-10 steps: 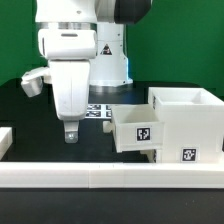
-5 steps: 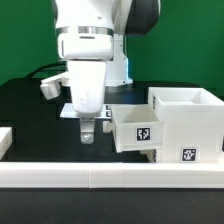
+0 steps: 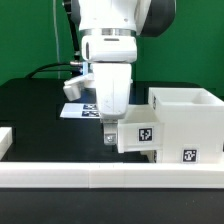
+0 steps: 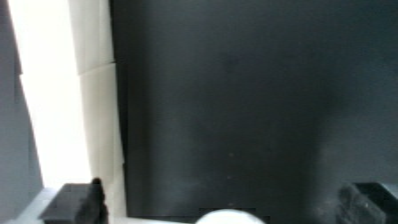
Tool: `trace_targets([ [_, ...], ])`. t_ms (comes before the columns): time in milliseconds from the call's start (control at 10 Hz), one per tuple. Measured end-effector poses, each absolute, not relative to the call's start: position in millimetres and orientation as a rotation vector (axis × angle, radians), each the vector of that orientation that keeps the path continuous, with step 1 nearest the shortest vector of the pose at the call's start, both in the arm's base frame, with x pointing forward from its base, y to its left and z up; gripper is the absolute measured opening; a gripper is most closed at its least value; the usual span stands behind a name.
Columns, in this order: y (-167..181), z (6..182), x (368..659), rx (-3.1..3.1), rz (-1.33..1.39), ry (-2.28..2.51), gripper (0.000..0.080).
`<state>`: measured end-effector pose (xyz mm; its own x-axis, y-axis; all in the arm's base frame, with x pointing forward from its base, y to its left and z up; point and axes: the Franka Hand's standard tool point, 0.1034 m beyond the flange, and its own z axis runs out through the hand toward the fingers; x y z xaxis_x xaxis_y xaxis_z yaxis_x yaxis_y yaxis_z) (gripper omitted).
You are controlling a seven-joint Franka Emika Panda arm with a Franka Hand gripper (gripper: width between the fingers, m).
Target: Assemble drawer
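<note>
The tall white housing [image 3: 188, 118] stands at the exterior view's right, with a tag on its front. A smaller open-top tray [image 3: 142, 128] with a tag sticks out of its left side. My gripper [image 3: 110, 139] hangs low over the black table, right at the tray's left wall; I cannot tell if it touches. In the wrist view my gripper [image 4: 222, 206] is open and empty, with dark fingertips [image 4: 71, 203] far apart over the black table. A rounded white shape [image 4: 228, 215] sits between them. The second tray is not identifiable.
The marker board [image 3: 80, 108] lies on the table behind the arm. A low white border rail [image 3: 100, 178] runs along the front. A white piece [image 3: 5, 138] sits at the left edge. A white strip [image 4: 80, 110] runs along one side of the wrist view.
The arm has moved steadily to the exterior view's right, from beside the marker board to the tray's left wall. The gripper has stayed low and empty.
</note>
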<state>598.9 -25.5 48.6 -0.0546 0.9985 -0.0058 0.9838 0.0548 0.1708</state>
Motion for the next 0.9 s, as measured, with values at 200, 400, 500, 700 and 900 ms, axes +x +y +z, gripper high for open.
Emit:
trace_targets([
  [200,-22,50.0,604,2.035,0.161,2.222,0.0649],
  [400,-23,49.9,604,2.036,0.16,2.22,0.0649],
  [500,-20,50.7,603,2.052,0.157,2.211,0.0649],
  [700,-6,52.3,603,2.06,0.146,2.218,0.0649],
  [900,-2,54.4,605,2.062,0.12,2.226,0.0649],
])
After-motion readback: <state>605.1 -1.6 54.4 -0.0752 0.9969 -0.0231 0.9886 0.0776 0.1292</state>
